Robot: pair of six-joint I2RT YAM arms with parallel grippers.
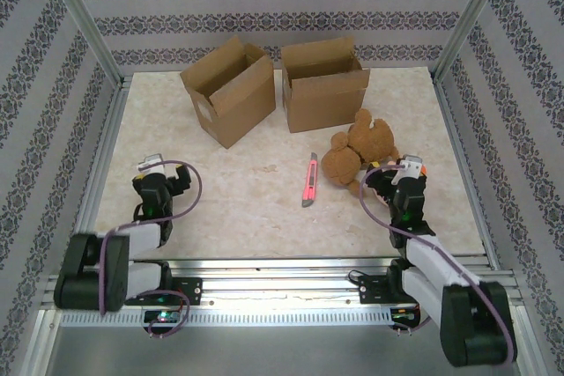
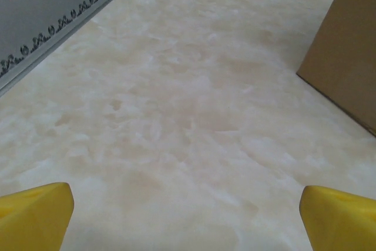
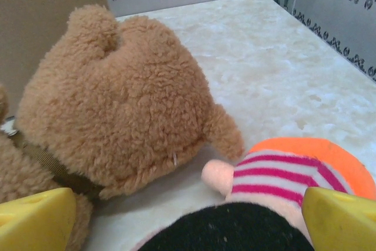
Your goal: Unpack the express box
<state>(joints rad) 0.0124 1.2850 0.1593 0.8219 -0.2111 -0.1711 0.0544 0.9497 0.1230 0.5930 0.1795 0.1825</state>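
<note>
Two open brown cardboard boxes stand at the back, one turned askew (image 1: 227, 90) and one square-on (image 1: 324, 85); I cannot tell which is the express box. A brown teddy bear (image 1: 357, 149) (image 3: 117, 104) lies in front of the right box. Against it lies a small doll (image 3: 276, 174) with a pink-striped body, an orange part and black hair. My right gripper (image 1: 407, 169) (image 3: 188, 227) is open right over the doll, its yellow fingertips (image 3: 35, 218) on either side of it. My left gripper (image 1: 157, 167) (image 2: 188, 221) is open over bare table, with nothing between its fingers (image 2: 35, 216).
A pink utility knife (image 1: 309, 179) lies on the marble-patterned table (image 1: 247, 191) left of the bear. The side of the askew box (image 2: 346, 45) rises to the right of my left gripper. Metal frame posts and patterned walls (image 1: 35, 85) close in the table.
</note>
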